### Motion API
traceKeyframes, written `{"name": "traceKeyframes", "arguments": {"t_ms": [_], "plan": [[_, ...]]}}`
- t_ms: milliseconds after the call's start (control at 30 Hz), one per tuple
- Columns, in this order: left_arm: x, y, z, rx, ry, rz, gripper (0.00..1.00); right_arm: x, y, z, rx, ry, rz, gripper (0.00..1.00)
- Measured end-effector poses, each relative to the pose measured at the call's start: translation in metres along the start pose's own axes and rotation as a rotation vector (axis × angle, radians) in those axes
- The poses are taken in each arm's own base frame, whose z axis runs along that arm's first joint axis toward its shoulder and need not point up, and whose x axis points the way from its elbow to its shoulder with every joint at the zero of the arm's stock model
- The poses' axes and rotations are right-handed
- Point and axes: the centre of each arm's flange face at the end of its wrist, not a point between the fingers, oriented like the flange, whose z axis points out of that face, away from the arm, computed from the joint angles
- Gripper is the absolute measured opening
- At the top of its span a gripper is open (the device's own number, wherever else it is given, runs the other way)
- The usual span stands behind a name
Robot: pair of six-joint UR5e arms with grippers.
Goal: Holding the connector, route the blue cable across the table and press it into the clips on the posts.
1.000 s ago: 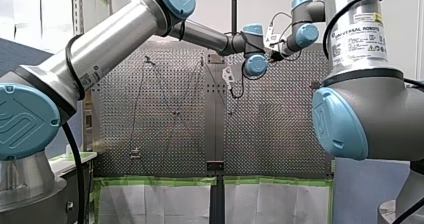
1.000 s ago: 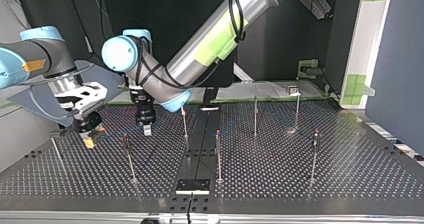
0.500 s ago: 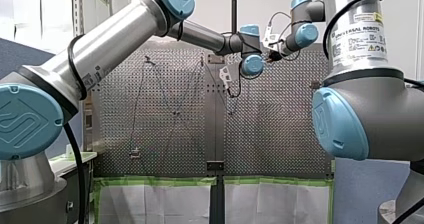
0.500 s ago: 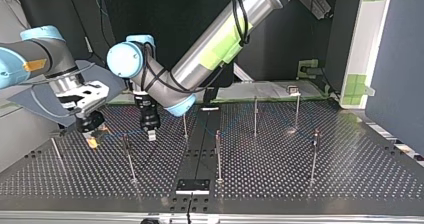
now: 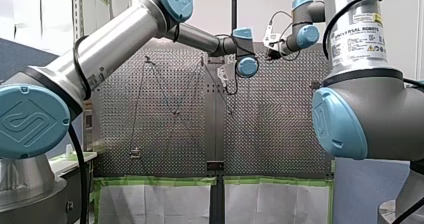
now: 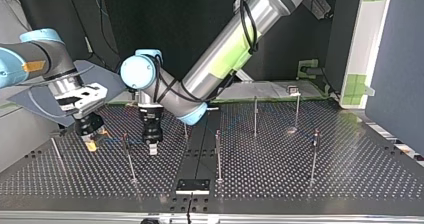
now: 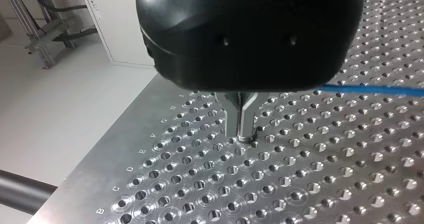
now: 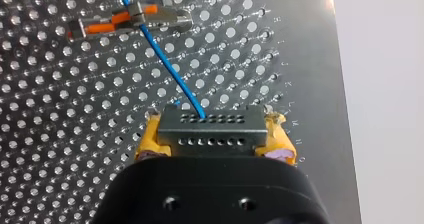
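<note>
My right gripper (image 8: 212, 149) is shut on the grey connector (image 8: 210, 128), its yellow pads at both ends of the block. The blue cable (image 8: 167, 64) runs from the connector ahead to a clip with orange levers (image 8: 127, 20). At the top view's left this gripper (image 6: 90, 143) hangs just over the plate beside a thin post (image 6: 129, 159). My left gripper (image 6: 152, 147) points straight down a little to the right of that post. Its metal fingers (image 7: 235, 121) meet at the tips, nothing between them, just above the holes. The cable (image 7: 370, 90) passes beside them.
Several thin posts stand on the perforated table (image 6: 300, 184), among them posts at the middle (image 6: 218, 156) and the right (image 6: 314, 156). A small black plate (image 6: 192, 185) lies at the near edge. Green-taped panels (image 6: 357, 84) rise at the far right.
My left gripper has moved down and toward the near edge in the top view, its arm swinging to that view's right. My right gripper has barely shifted and still holds the connector.
</note>
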Motion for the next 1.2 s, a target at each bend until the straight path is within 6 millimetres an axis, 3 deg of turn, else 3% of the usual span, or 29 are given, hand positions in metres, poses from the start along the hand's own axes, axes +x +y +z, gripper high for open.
{"name": "traceKeyframes", "arguments": {"t_ms": [100, 300, 333, 367, 400, 433, 500, 533, 567, 633, 933, 1200], "plan": [[0.0, 0.002, 0.003, 0.009, 0.002, 0.002, 0.07, 0.0, 0.0, 0.001, 0.002, 0.002, 0.002, 0.0], [0.006, 0.006, 0.001, 0.016, 0.021, 0.009, 0.23, 0.0, 0.002, 0.001, 0.0, 0.004, 0.004, 0.0], [0.008, 0.007, 0.0, 0.016, 0.025, 0.011, 0.29, 0.0, 0.002, 0.001, 0.0, 0.004, 0.004, 0.0], [0.011, 0.007, -0.002, 0.017, 0.029, 0.012, 0.43, 0.0, 0.002, 0.001, -0.001, 0.004, 0.004, 0.0], [0.014, 0.008, -0.004, 0.017, 0.035, 0.013, 0.43, 0.0, 0.002, 0.001, 0.0, 0.004, 0.004, 0.0], [0.016, 0.008, -0.005, 0.018, 0.039, 0.012, 0.57, 0.0, 0.003, 0.001, 0.0, 0.003, 0.005, 0.0], [0.019, 0.007, -0.009, 0.021, 0.045, 0.008, 0.62, -0.001, 0.003, 0.001, -0.001, 0.001, 0.005, 0.0], [0.02, 0.007, -0.01, 0.022, 0.047, 0.006, 0.82, -0.001, 0.003, 0.001, 0.0, 0.001, 0.005, 0.0], [0.02, 0.007, -0.01, 0.022, 0.049, 0.006, 0.96, -0.002, 0.003, 0.001, 0.0, 0.001, 0.006, 0.0], [0.021, 0.007, -0.012, 0.023, 0.052, 0.006, 1.0, -0.002, 0.003, 0.002, -0.001, 0.0, 0.006, 0.0], [0.024, 0.006, -0.02, 0.022, 0.091, 0.011, 1.0, -0.003, 0.003, 0.002, -0.001, -0.002, 0.007, 0.0], [0.027, -0.004, -0.039, 0.052, 0.159, 0.01, 1.0, -0.004, 0.004, 0.002, -0.002, -0.004, 0.007, 0.0]]}}
